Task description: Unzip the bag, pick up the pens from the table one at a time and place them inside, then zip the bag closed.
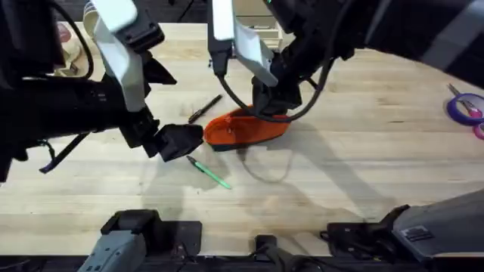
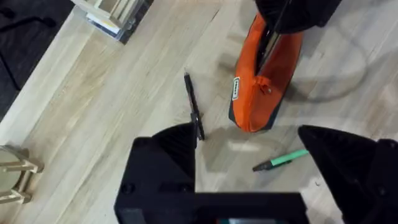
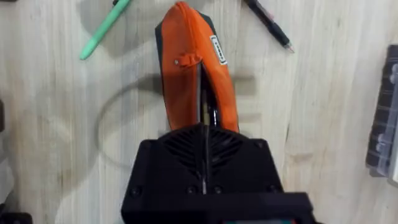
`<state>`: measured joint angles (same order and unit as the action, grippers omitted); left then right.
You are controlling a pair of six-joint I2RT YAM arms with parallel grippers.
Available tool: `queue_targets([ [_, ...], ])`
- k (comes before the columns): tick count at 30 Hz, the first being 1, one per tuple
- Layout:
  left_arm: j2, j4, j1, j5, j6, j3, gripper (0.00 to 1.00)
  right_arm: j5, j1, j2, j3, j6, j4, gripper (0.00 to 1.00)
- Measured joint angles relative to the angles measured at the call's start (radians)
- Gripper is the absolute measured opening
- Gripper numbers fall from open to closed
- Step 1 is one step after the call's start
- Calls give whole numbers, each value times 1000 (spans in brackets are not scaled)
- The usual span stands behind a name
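Bag (image 1: 246, 130): mid-table, zipper partly open.
Right gripper (image 1: 271, 108): clenched on a thin item over the bag's opening.
Left gripper (image 2: 249, 155): released, hanging above bare wood.
2 pens: black (image 1: 204, 109) beside the bag; green (image 1: 209, 173) near it.
Table (image 1: 363, 151): open room rightward.

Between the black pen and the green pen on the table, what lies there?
In the left wrist view, the near end of the orange bag lies between the black pen and the green pen; otherwise bare table.
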<state>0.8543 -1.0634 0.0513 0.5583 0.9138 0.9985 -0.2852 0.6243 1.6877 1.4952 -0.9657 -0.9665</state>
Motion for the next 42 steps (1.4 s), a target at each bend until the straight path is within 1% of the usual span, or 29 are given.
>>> queue_targets([
  [13, 0, 0, 0, 0, 0, 0, 993, -1, 0, 90, 0, 0, 36, 32],
  [19, 0, 0, 0, 0, 0, 0, 994, -1, 0, 161, 1, 0, 98, 31],
  [24, 0, 0, 0, 0, 0, 0, 994, -1, 0, 206, 3, 0, 107, 59],
  [25, 0, 0, 0, 0, 0, 0, 994, 0, 0, 208, 3, 1, 107, 96],
  [28, 0, 0, 0, 0, 0, 0, 993, -1, 0, 208, 3, 0, 106, 503],
  [31, 0, 0, 0, 0, 0, 0, 993, -1, 0, 208, 3, -1, 104, 937],
  [32, 0, 0, 0, 0, 0, 0, 993, -2, 0, 208, 3, -2, 103, 978],
  [33, 0, 0, 0, 0, 0, 0, 993, -3, 0, 208, 3, -3, 103, 991],
  [42, 0, 0, 0, 0, 0, 0, 993, -4, 0, 208, 3, -3, 102, 998],
])
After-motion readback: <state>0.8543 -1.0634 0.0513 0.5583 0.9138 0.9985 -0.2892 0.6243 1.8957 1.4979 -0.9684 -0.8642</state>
